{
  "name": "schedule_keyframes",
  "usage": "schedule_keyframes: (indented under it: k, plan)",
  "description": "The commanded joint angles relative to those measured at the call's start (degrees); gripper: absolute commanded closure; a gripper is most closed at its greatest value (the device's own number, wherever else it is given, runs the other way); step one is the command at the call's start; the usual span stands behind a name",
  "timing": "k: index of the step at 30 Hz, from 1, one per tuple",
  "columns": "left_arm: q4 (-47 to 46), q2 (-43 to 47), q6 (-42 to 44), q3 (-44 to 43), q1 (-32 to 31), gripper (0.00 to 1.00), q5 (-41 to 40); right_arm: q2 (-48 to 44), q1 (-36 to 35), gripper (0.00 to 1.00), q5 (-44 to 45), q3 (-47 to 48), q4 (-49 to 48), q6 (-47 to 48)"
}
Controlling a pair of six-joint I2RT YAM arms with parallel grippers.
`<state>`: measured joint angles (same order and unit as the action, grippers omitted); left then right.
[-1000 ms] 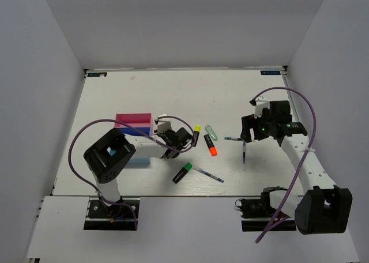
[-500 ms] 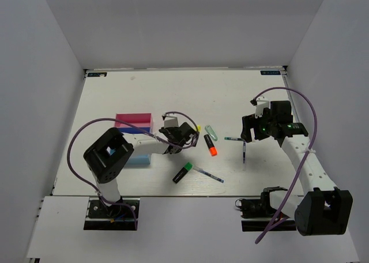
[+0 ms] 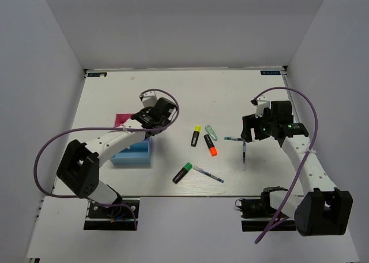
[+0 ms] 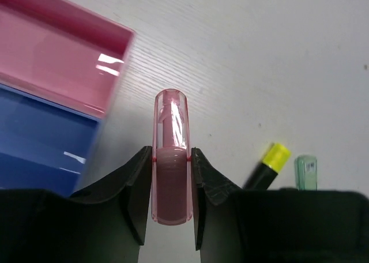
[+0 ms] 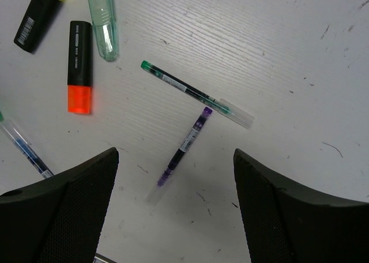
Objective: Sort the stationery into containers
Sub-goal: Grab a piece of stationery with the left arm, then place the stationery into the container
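Note:
My left gripper (image 4: pixel 171 159) is shut on the small pink piece (image 4: pixel 171 119) and holds it above the table, just right of the magenta-pink tray (image 4: pixel 57 61) and the blue tray (image 4: pixel 40 142). In the top view the left gripper (image 3: pixel 155 116) sits over the trays' right end (image 3: pixel 132 156). The yellow-capped (image 3: pixel 196 135), orange-capped (image 3: pixel 210 145) and green-capped (image 3: pixel 183 172) highlighters, the teal marker (image 3: pixel 211 131) and a blue-white pen (image 3: pixel 208 173) lie mid-table. My right gripper (image 5: pixel 176 153) is open and empty above a purple pen (image 5: pixel 181 153) and a green pen (image 5: pixel 196 94).
The right wrist view also shows the orange highlighter (image 5: pixel 79 67), the teal marker (image 5: pixel 102 21) and the yellow highlighter (image 5: pixel 40 12) at upper left. White walls enclose the table on three sides. The left arm's purple cable (image 3: pixel 52 142) loops out to the left.
My left arm has lifted up and slightly back by the trays' right end, carrying the pink piece. The right arm has not moved.

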<state>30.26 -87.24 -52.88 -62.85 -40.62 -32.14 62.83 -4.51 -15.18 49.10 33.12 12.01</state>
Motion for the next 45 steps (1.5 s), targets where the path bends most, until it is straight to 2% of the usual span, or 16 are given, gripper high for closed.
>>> schedule_keyframes:
  k: [1,7,16,32,33,35,37,39,45]
  plan:
    - [3.57,2.87,-4.58,-1.31,3.70,1.00,0.33,-1.57,0.21,0.17,-1.08,2.49,-0.08,-0.67]
    - [4.27,1.82,-6.62,-1.75,9.68,1.00,-0.20,-1.74,0.29,0.17,-1.34,2.49,0.10,-0.67]
    - [4.89,-1.17,-1.44,-4.30,15.13,1.00,-0.12,-1.74,0.38,0.17,-1.69,2.40,-0.16,-0.50]
    - [5.51,-3.90,-3.28,-3.07,20.14,1.00,-2.49,-1.57,0.82,0.17,-1.87,2.32,0.10,-0.41]
    - [5.77,-4.25,-3.28,-3.16,20.23,0.99,-2.49,-1.66,0.74,0.17,-1.96,2.31,0.27,-0.32]
    - [5.69,-4.69,-3.63,-2.54,20.14,0.89,-2.75,-1.66,1.00,0.17,-2.05,2.40,0.36,-0.41]
    - [5.69,-5.13,-3.89,-2.37,20.23,0.85,-2.66,-1.66,1.08,0.17,-2.22,2.32,0.19,-0.32]
    - [5.43,-5.39,-4.16,-2.02,20.40,0.74,-2.84,-1.57,1.35,0.17,-2.40,2.40,0.36,-0.41]
    - [6.04,-6.54,-4.77,-2.98,20.76,0.57,-2.58,-1.57,1.44,0.17,-2.75,2.32,0.36,-0.32]
